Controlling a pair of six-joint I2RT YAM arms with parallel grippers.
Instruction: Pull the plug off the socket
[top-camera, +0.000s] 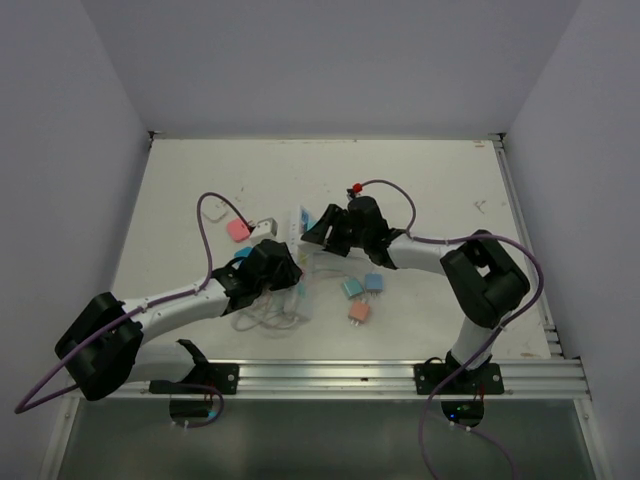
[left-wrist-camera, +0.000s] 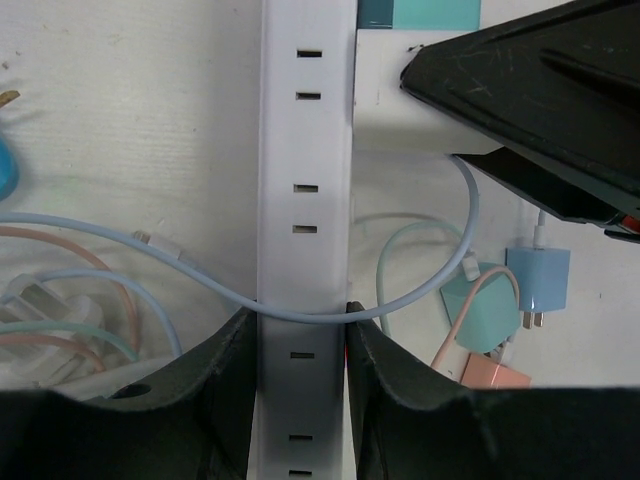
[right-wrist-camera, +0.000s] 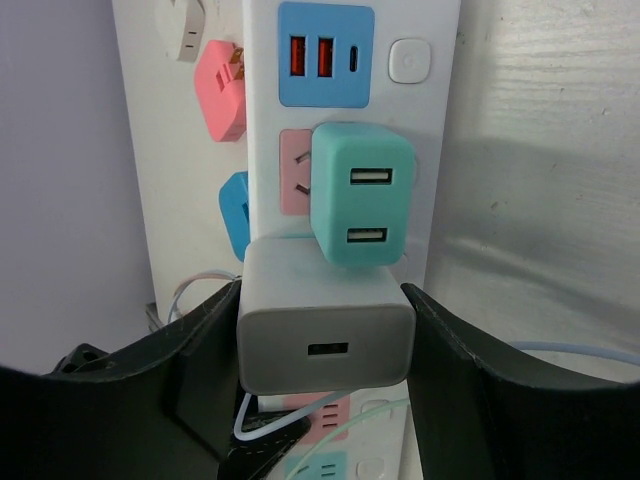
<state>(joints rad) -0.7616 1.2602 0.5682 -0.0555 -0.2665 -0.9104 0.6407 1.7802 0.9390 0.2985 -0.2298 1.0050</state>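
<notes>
The socket (right-wrist-camera: 430, 130) is a long white strip (left-wrist-camera: 305, 200) lying mid-table (top-camera: 297, 222). Two plugs sit in it side by side: a white cube plug (right-wrist-camera: 325, 320) and, beyond it, a teal plug (right-wrist-camera: 362, 195) with two USB ports. My right gripper (right-wrist-camera: 320, 290) stands over the strip (top-camera: 318, 232), its two fingers pressed against the white plug's left and right sides. My left gripper (left-wrist-camera: 300, 318) is shut across the strip's width around the middle, with a thin blue cable draped over its fingertips.
Loose plugs lie right of the strip: teal (top-camera: 351, 288), blue (top-camera: 374, 282), salmon (top-camera: 358, 311). A pink plug (top-camera: 238, 230) lies to the left. Tangled charging cables (top-camera: 265, 318) sit near the left arm. White walls close in the table on three sides.
</notes>
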